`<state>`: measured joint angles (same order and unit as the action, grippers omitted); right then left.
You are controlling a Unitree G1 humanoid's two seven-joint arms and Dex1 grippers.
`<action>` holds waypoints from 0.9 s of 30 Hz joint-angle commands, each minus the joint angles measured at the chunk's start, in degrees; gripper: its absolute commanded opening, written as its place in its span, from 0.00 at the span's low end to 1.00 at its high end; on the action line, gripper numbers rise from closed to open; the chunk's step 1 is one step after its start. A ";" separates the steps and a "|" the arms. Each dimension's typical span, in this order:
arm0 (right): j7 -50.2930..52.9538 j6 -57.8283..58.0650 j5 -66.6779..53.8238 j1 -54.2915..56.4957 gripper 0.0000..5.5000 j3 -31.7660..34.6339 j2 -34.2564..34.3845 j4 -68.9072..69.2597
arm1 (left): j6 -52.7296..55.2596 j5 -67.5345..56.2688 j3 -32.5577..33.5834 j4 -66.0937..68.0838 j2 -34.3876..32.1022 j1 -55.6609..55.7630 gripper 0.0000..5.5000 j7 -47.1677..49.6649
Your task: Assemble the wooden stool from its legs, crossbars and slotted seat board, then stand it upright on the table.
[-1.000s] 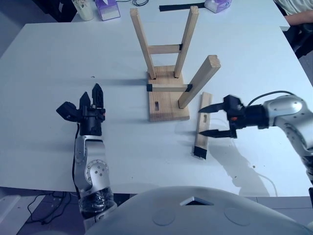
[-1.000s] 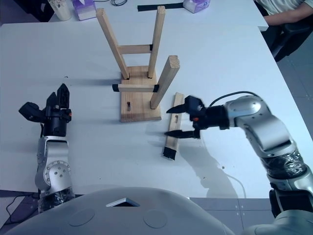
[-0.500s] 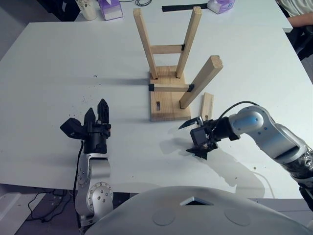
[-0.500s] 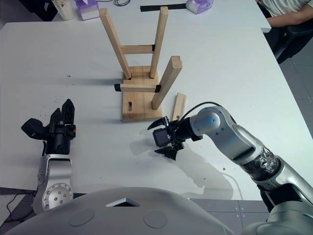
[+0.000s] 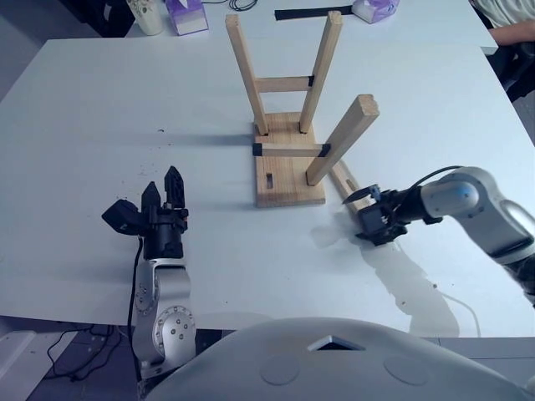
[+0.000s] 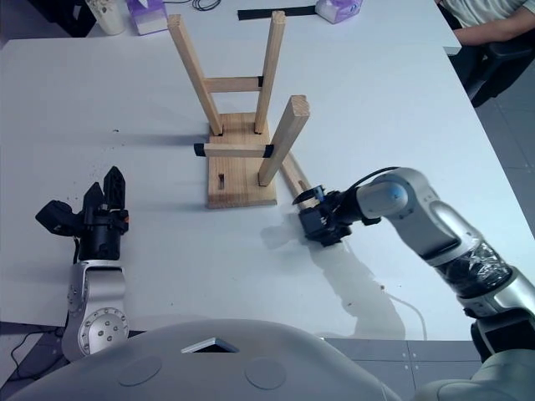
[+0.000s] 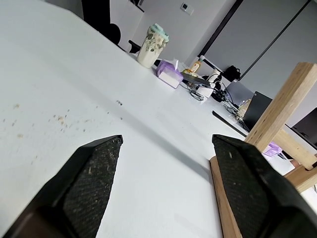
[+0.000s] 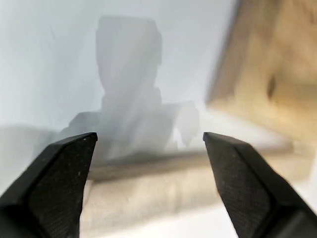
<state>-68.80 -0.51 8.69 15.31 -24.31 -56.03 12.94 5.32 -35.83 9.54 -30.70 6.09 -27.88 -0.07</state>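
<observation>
The stool stands upside down mid-table: slotted seat board (image 5: 288, 177) flat, two legs (image 5: 247, 73) upright with a crossbar (image 5: 282, 83) between them, and a third leg (image 5: 343, 138) leaning, joined by a second crossbar (image 5: 291, 150). A loose leg (image 5: 341, 179) lies on the table to the board's right. My right gripper (image 5: 361, 219) is open over this leg's near end, which lies across between the fingers (image 8: 59, 183). My left gripper (image 5: 159, 192) is open at the front left, far from the stool, pointing toward the table's far edge.
A cup (image 5: 144, 12), two purple tissue boxes (image 5: 185, 12) and a black strip (image 5: 301, 12) sit along the table's far edge. Small crumbs (image 5: 159, 131) lie left of the stool. The white tabletop (image 5: 100, 100) is bare on the left.
The loose leg has turned, its far end now close to the seat board. My right gripper swung left to the leg's near end, then back right. The left gripper barely moved.
</observation>
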 commanded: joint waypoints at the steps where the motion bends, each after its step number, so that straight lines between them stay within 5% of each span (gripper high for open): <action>1: -1.29 5.43 -5.93 1.20 0.72 5.35 0.17 0.86 | -1.84 0.55 -0.08 2.06 2.26 1.48 0.61 0.57; 7: 5.50 34.43 -16.04 -1.54 0.72 15.42 4.70 2.87 | -2.15 -0.20 0.77 6.21 -0.26 5.66 0.61 -0.18; 12: 17.40 69.89 -23.71 -3.17 0.72 26.66 17.76 7.14 | -2.31 -1.33 2.10 6.44 -1.17 7.09 0.61 -0.23; 17: 24.87 78.21 -21.93 -6.98 0.72 29.06 23.66 17.10 | -3.13 -5.46 4.29 4.46 0.21 6.15 0.61 0.74; 27: 37.90 70.38 -18.33 -17.97 0.72 22.23 25.56 19.98 | -0.64 -9.44 6.83 4.53 -2.47 10.29 0.61 1.75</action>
<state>-32.91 72.31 -10.73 -0.48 -0.90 -29.88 32.97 3.40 -44.46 15.85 -26.62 3.76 -18.91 1.01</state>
